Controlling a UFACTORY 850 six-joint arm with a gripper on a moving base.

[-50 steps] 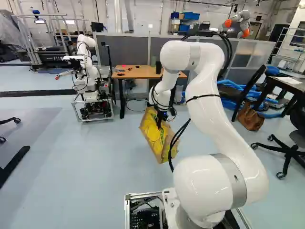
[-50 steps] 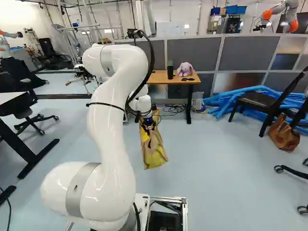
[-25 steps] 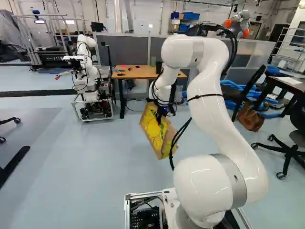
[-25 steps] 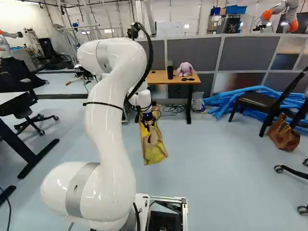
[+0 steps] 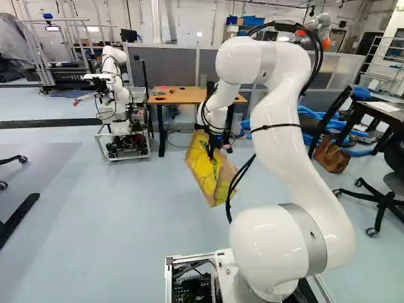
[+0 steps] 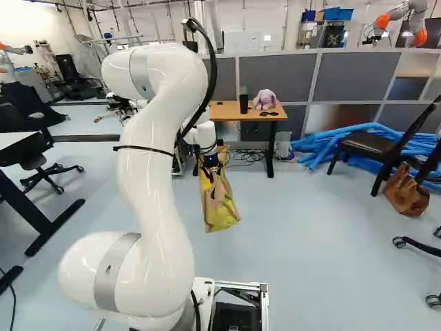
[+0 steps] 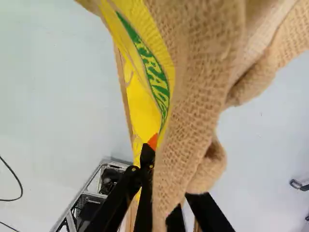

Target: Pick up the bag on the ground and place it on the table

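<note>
The arm is glossy white, with rounded joints and smooth grey bands. A thin black strap rings it and black cables loop along it. The gripper is black with an orange pad, the base a silver metal frame.

The bag is tan and yellow, green-marked (perhaps an oval).

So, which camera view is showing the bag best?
The left base view: the bag shows its broad yellow side there, nearly whole. The right base view shows it narrower; the wrist view, only part, very close.
</note>
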